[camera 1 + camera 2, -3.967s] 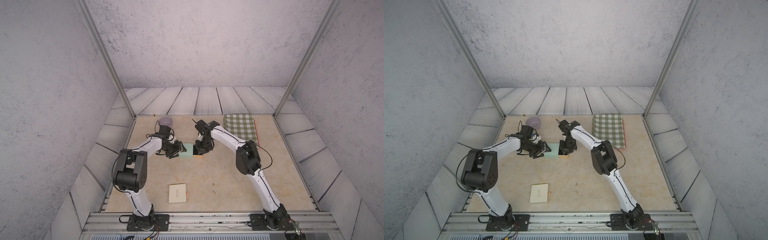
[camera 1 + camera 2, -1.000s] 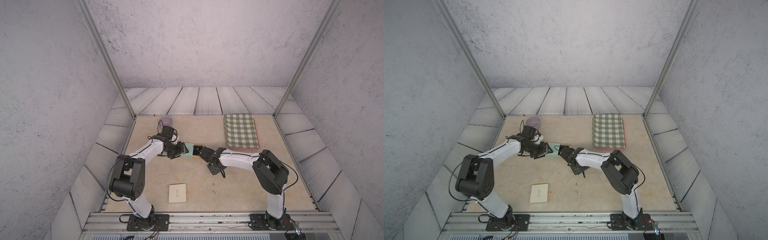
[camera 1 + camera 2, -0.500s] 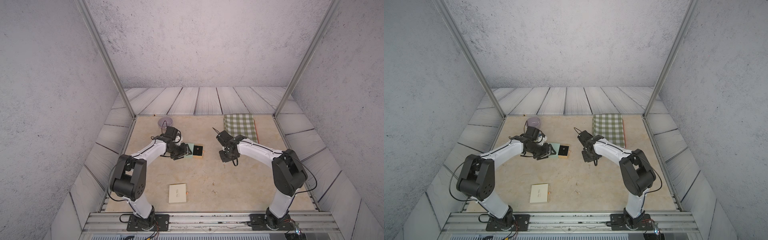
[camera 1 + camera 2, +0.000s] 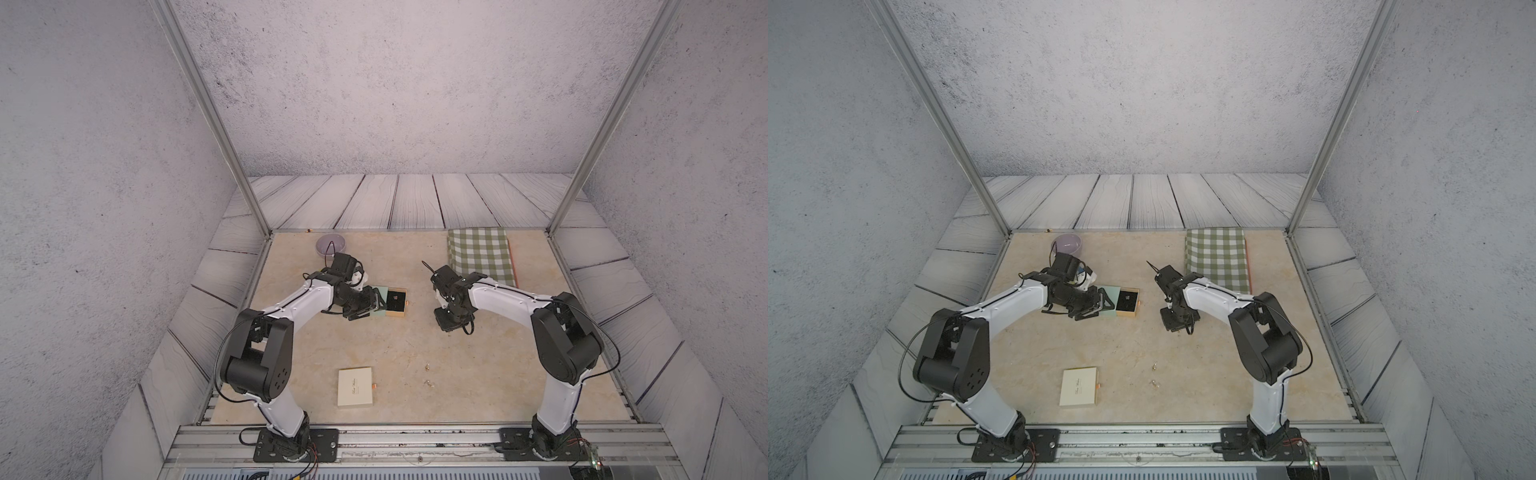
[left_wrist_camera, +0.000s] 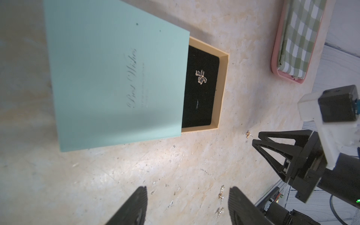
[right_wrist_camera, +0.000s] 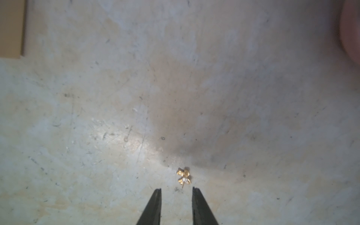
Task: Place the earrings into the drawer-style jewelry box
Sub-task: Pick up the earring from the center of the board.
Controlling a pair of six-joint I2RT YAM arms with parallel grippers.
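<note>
A: Black right gripper (image 6: pixel 176 190) tips slightly apart, empty, just short of a gold earring (image 6: pixel 183 176) on the table (image 6: pixel 253 97).
B: Left gripper (image 5: pixel 187 206)?
A: Spread, empty, beside the teal box (image 5: pixel 109 78); hovering clear of it. Drawer (image 5: pixel 221 93) pulled out, one earring (image 5: pixel 201 77) already inside.

A mint-green sleeve (image 5: pixel 109 78) covers a tan drawer (image 5: pixel 220 93) lined black. The cloth (image 4: pixel 480 255) is green-and-white checked, its tray (image 5: pixel 280 58) pink. The near box (image 4: pixel 354 387) is cream; the bowl (image 4: pixel 330 244) lilac.
</note>
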